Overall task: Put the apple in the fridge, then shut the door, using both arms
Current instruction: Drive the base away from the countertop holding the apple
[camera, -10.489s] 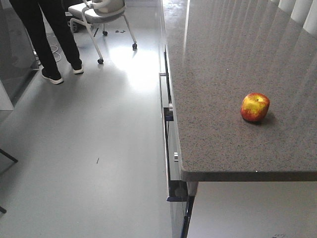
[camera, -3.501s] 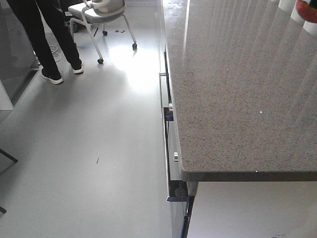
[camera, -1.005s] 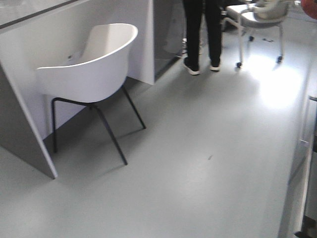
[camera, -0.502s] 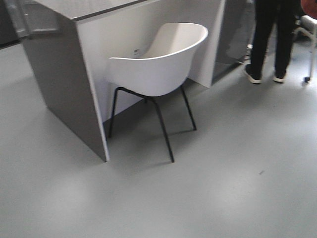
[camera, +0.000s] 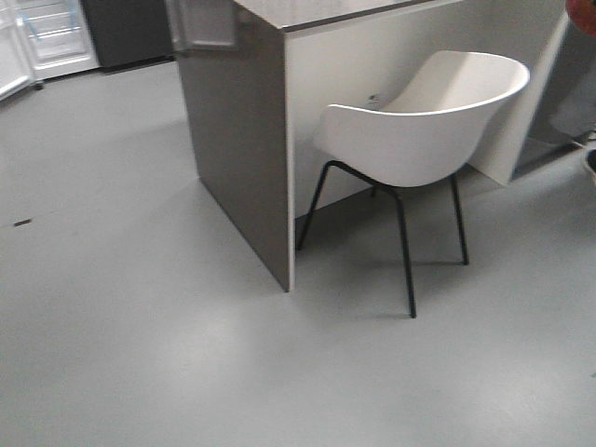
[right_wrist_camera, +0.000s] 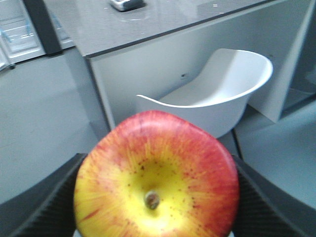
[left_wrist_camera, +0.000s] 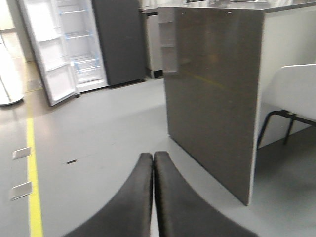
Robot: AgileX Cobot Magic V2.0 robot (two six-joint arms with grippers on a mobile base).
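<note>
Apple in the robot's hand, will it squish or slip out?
Probably no squishing: the apple looks firm and round between the textured pads. Its smooth skin might slip a little, and being round, it would likely roll if dropped.

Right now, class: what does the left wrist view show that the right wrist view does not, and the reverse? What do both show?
Only the left wrist view: the shut left gripper and a yellow floor line. Only the right wrist view: the apple held in the right gripper, and a small grey object on the counter. Both: the counter, the white chair, and the open fridge, apparently just a sliver in the right view.
</note>
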